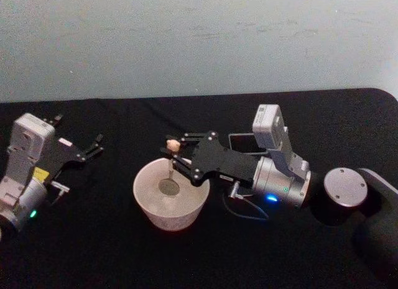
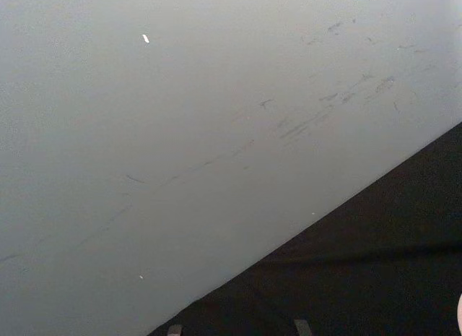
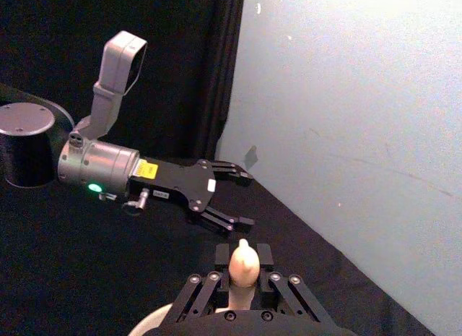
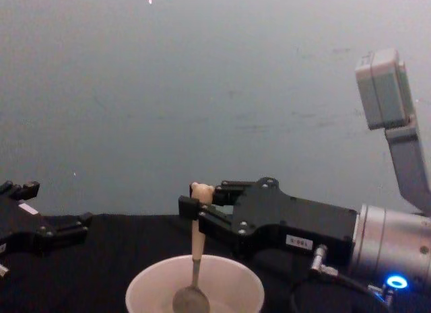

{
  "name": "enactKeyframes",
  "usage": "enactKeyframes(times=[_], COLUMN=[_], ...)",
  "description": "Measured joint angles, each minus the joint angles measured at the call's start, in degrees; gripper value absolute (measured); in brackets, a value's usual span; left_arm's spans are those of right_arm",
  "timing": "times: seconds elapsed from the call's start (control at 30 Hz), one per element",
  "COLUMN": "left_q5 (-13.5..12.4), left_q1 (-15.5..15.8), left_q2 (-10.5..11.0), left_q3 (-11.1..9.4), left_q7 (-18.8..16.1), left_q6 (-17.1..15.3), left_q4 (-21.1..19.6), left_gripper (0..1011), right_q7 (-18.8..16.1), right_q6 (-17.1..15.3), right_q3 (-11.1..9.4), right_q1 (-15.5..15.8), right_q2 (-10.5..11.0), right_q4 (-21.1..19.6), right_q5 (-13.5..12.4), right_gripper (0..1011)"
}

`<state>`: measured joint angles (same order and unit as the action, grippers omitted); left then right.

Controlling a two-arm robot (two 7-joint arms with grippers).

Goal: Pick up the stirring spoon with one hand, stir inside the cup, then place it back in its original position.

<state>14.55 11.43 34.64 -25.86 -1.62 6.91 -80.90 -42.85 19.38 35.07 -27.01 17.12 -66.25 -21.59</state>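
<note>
The stirring spoon [image 1: 169, 171] stands nearly upright in the cream-white cup [image 1: 149, 208] at the table's middle, its metal bowl [image 4: 190, 301] down inside the cup [image 4: 222, 276]. My right gripper [image 1: 175, 152] is shut on the spoon's beige handle [image 4: 196, 232] just below the bear head [image 3: 243, 260], above the cup's far rim. Behind the right arm stands the dark grey square holder [image 1: 239, 137], partly hidden. My left gripper [image 1: 93, 147] rests open at the table's left, apart from the cup; it also appears in the right wrist view [image 3: 242, 200] and the chest view [image 4: 57, 209].
A black cloth covers the table [image 1: 93, 252], which ends at a pale wall [image 1: 199, 40] behind. The right arm's base joint [image 1: 346, 186] sits at the right. A cable [image 1: 245, 209] loops beside the cup's right side.
</note>
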Motion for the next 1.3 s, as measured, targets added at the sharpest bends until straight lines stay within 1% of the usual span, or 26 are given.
enactKeyframes(times=[0.2,0.37,0.5,0.7,0.83,0.87,0.93,1.03,1.13,1.3], left_q5=[0.0,0.0,0.0,0.0,0.0,0.0,0.0,0.0,0.0,0.0], left_q1=[0.0,0.0,0.0,0.0,0.0,0.0,0.0,0.0,0.0,0.0], left_q2=[0.0,0.0,0.0,0.0,0.0,0.0,0.0,0.0,0.0,0.0], left_q3=[0.0,0.0,0.0,0.0,0.0,0.0,0.0,0.0,0.0,0.0], left_q7=[0.0,0.0,0.0,0.0,0.0,0.0,0.0,0.0,0.0,0.0], left_q6=[0.0,0.0,0.0,0.0,0.0,0.0,0.0,0.0,0.0,0.0], left_q4=[0.0,0.0,0.0,0.0,0.0,0.0,0.0,0.0,0.0,0.0], left_gripper=[1001,1001,1001,1001,1001,1002,1001,1001,1001,1001], right_q7=[0.4,0.6,0.7,0.4,-0.5,-0.5,-1.1,-1.6,-2.3,-3.1], right_q6=[0.0,0.0,-0.2,-0.9,-1.7,-1.7,-2.3,-2.7,-3.3,-3.6], right_q3=[-0.6,-1.3,-1.9,-2.6,-3.1,-3.1,-3.1,-3.0,-2.4,-1.3], right_q1=[0.0,0.2,0.6,2.3,4.3,4.3,5.7,6.4,7.3,7.4], right_q2=[0.0,0.5,1.4,3.4,5.2,5.2,6.2,6.7,7.0,6.9], right_q4=[0.1,0.0,-0.6,-3.0,-6.2,-6.2,-8.3,-9.6,-11.2,-11.7], right_q5=[0.4,0.7,0.7,0.3,-1.0,-1.0,-1.9,-2.6,-3.4,-3.8], right_gripper=[213,213,212,213,213,212,213,213,212,213])
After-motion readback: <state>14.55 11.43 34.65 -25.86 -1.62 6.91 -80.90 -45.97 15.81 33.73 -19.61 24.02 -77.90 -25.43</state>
